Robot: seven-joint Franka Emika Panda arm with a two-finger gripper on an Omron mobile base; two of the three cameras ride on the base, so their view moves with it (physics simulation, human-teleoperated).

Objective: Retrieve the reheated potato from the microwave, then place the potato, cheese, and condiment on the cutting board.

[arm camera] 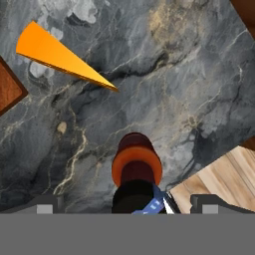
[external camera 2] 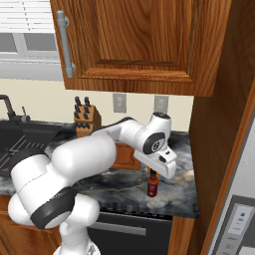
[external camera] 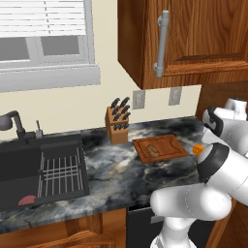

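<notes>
Counter [external camera: 121, 164] was dark grey marble w/ pale & tan veining, glossy. Board [external camera: 160, 147] was a flat reddish-brown wood rectangle w/ a groove near the rim; potato [external camera: 153, 149], a small tan oval lump, lay on it approx at centre. Cheese [arm camera: 62, 56] was a smooth bright orange wedge tapering to a sharp tip, flat on the marble just beside the board's corner, not on it. Condiment [external camera 2: 152, 185] was a slim dark red bottle w/ black cap, upright on the counter near the front edge, well right of the board.

Arm was bent fwd over the counter, wrist pointing down, gripper [arm camera: 127, 205] right above the bottle. Fingers [arm camera: 48, 203] stood wide apart either side of the cap, not touching; nothing held.

Knife block [external camera: 117, 125], upright wood w/ black handles, stood just behind the board's left end.
</notes>
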